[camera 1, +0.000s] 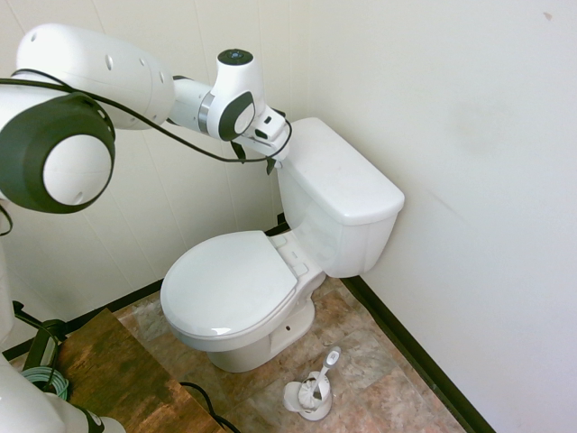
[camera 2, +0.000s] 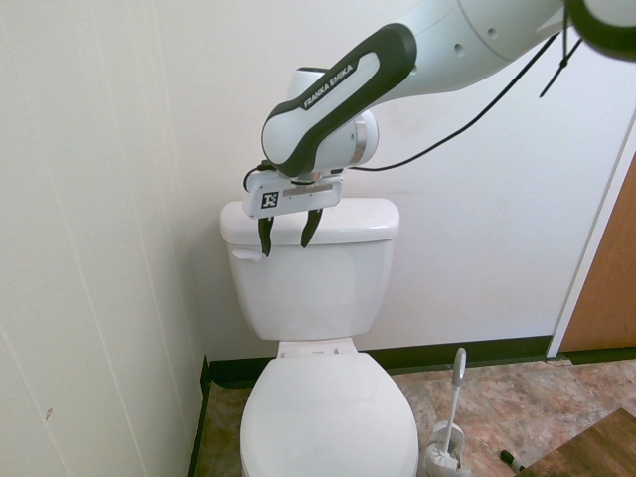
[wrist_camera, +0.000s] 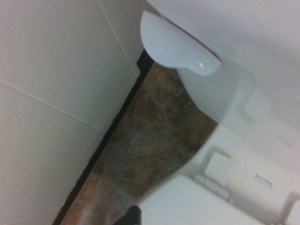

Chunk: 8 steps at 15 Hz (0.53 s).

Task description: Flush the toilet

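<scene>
The white toilet (camera 1: 338, 203) stands in the corner with its seat lid (camera 1: 230, 284) down. Its small white flush lever (camera 2: 245, 254) sticks out of the tank's front near the side wall. My gripper (camera 2: 286, 237) hangs open in front of the tank's upper edge, fingers pointing down. One fingertip is just above and beside the lever, and nothing is between the fingers. In the first exterior view the gripper (camera 1: 254, 159) sits at the tank's wall-side corner. The wrist view shows the lever (wrist_camera: 178, 44) close by, with the tank wall (wrist_camera: 262, 93) beside it.
A toilet brush in its holder (camera 1: 314, 388) stands on the brown tiled floor beside the bowl, also visible as the brush (camera 2: 449, 437) in the second exterior view. White walls close in on two sides of the tank. A wooden door (camera 2: 606, 288) is further off.
</scene>
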{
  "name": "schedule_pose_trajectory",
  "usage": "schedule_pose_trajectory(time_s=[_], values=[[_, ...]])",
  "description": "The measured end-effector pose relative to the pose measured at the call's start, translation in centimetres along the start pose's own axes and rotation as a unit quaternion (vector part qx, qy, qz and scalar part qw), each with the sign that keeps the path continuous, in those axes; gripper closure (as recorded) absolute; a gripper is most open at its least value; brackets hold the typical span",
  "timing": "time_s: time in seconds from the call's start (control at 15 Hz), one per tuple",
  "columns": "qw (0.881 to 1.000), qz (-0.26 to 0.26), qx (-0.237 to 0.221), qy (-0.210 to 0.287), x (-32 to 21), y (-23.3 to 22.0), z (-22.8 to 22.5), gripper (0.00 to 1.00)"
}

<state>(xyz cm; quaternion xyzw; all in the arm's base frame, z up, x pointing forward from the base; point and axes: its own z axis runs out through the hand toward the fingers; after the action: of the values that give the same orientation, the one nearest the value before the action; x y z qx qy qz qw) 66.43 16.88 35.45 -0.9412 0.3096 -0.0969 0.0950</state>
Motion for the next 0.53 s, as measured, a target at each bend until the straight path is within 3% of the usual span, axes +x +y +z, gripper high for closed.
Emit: schedule_pose_trajectory(time_s=[0.53], values=[[0.999,0.015,-0.009,0.033,2.2,-6.2,4.4,1.00]])
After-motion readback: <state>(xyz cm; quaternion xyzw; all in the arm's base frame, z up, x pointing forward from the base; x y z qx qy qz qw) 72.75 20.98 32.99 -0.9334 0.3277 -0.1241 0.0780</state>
